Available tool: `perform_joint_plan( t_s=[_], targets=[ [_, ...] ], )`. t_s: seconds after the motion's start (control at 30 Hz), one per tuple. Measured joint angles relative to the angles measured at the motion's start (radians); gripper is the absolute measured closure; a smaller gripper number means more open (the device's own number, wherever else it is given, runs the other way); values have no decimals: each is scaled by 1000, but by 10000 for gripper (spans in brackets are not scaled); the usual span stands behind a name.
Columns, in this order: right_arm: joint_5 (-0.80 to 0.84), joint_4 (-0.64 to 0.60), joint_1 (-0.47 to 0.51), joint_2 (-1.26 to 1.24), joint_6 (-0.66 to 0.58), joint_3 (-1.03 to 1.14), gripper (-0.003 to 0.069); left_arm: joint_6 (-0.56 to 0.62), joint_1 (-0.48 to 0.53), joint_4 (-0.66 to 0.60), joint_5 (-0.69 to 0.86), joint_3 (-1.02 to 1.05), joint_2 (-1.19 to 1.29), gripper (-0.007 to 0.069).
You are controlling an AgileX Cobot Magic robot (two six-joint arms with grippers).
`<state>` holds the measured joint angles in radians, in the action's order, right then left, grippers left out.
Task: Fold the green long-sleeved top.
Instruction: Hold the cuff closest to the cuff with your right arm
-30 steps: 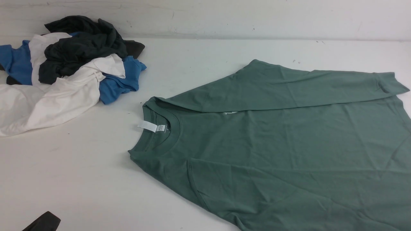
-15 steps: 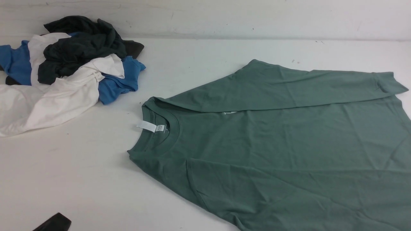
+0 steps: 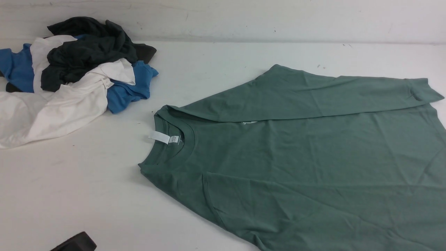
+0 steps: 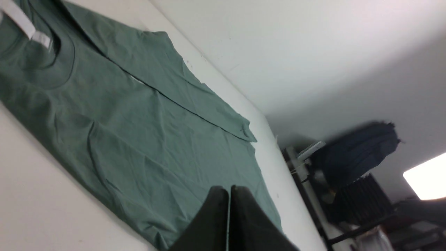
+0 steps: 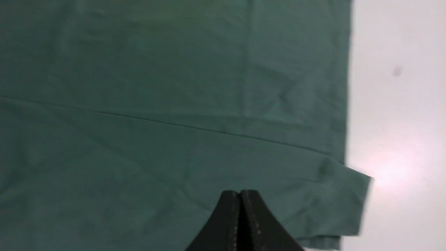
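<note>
Top (image 3: 306, 157) is your job: it lies flat on the table (image 3: 87, 195), right of centre, collar (image 3: 174, 148) toward your left and hem (image 3: 437, 116) toward the right edge.

Nearest you, the left gripper (image 4: 229, 190) hangs low at the near-left corner of the front view, clear of the cloth, jaws pressed together on nothing. The right gripper (image 5: 239, 193) is out of the front view. Its wrist camera shows it above the cloth close to the hem, jaws likewise together and empty.

Further out, 1 sleeve (image 3: 313, 96) lies folded across the body, its cuff (image 3: 423, 91) poking just past the hem. How the near sleeve lies, I can't tell. At the far left a pile (image 3: 69, 76) of other clothes sits well apart.

Expect a light, limp knit that drapes, stretches and drags on the table. You'd best pinch the near edge at 2 places, shoulder and hem, taking every layer, and lift both together.
</note>
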<state>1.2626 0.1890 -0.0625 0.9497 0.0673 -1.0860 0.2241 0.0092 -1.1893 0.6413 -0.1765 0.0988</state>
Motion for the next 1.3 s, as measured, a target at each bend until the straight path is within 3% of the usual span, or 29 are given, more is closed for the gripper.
perform_joint_plan(
  t_s=[0.03,0.17,0.37,0.47,0.7,0.97,1.07,1.3],
  targets=[
    [1,9,0,0,2,1,671,2,0,7,5,-13,6,629],
    [-3,93,156,136,21,12,671,15,0,152,174,-144,193,629],
    [-32,-54,375,367,28,16,671,75,0,257,333,-219,449,629],
    [-89,-104,403,470,22,16,669,82,0,265,335,-222,508,628],
    [-111,-93,478,646,9,16,668,85,0,273,340,-222,531,625],
    [-210,-60,555,747,-113,16,650,85,0,275,359,-222,531,625],
    [-250,-64,560,808,-137,16,613,85,0,275,358,-222,531,625],
    [-306,-24,560,905,-151,10,424,85,0,275,331,-222,531,625]
  ],
)
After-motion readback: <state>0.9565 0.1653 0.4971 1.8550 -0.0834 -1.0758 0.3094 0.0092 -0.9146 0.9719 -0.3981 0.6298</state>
